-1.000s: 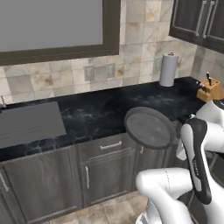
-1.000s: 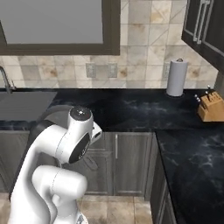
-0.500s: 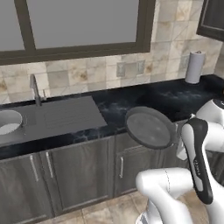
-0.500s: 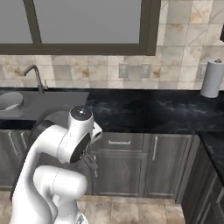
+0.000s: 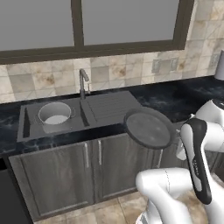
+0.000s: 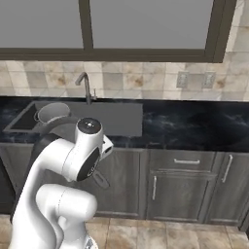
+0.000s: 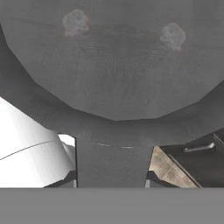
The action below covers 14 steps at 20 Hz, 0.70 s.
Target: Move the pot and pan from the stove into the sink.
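Note:
The pan (image 5: 148, 128), shallow and grey, hangs tilted in front of the counter edge, just right of the sink's ribbed drainboard (image 5: 111, 107). My gripper (image 5: 178, 146) is shut on its handle, mostly hidden behind my forearm. In the hand view the pan's inside (image 7: 118, 61) takes up the top, and the handle (image 7: 113, 164) runs down toward my fingers. The pot (image 5: 54, 114) stands upright in the sink basin (image 5: 26, 124); it also shows in the right base view as the pot (image 6: 52, 113). The stove is out of view.
A curved faucet (image 5: 82, 81) rises behind the sink, between basin and drainboard. Black stone counter (image 6: 194, 126) runs to the right. Dark cabinet doors (image 5: 57, 175) and drawers (image 6: 187, 163) sit below. A window (image 6: 146, 24) spans the wall above.
The whole scene has slid to the right in both base views, so the camera has moved left along the counter. The sink with the pot has come into view. The pan stays gripped as before.

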Available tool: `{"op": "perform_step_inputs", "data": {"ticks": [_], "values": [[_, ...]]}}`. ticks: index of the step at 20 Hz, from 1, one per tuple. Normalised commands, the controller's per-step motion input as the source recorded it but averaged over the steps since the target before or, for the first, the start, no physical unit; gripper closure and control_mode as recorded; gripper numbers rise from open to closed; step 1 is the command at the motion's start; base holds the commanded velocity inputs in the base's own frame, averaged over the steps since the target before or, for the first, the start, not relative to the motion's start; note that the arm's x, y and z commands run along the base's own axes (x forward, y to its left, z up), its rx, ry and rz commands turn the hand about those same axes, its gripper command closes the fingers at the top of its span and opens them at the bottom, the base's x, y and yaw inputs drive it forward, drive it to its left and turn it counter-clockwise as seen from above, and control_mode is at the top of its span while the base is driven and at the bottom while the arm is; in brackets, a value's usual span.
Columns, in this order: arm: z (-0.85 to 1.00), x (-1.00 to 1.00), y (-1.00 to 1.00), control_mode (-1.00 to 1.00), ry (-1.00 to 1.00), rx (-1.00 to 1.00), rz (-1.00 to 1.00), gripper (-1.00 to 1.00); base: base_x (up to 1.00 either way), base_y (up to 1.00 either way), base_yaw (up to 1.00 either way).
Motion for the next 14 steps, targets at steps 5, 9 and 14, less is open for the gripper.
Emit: {"op": "perform_step_inputs", "data": {"ticks": [5, 9, 14], "values": [[0.00, 0.00, 0.00, 1.00, 0.00, 0.00, 0.00, 1.00, -0.10, 0.83, 0.05], [0.00, 0.00, 0.00, 1.00, 0.00, 0.00, 0.00, 1.00, -0.10, 0.81, 0.04], [0.00, 0.00, 0.00, 1.00, 0.00, 0.00, 0.00, 1.00, -0.09, 0.63, 0.02]]}}
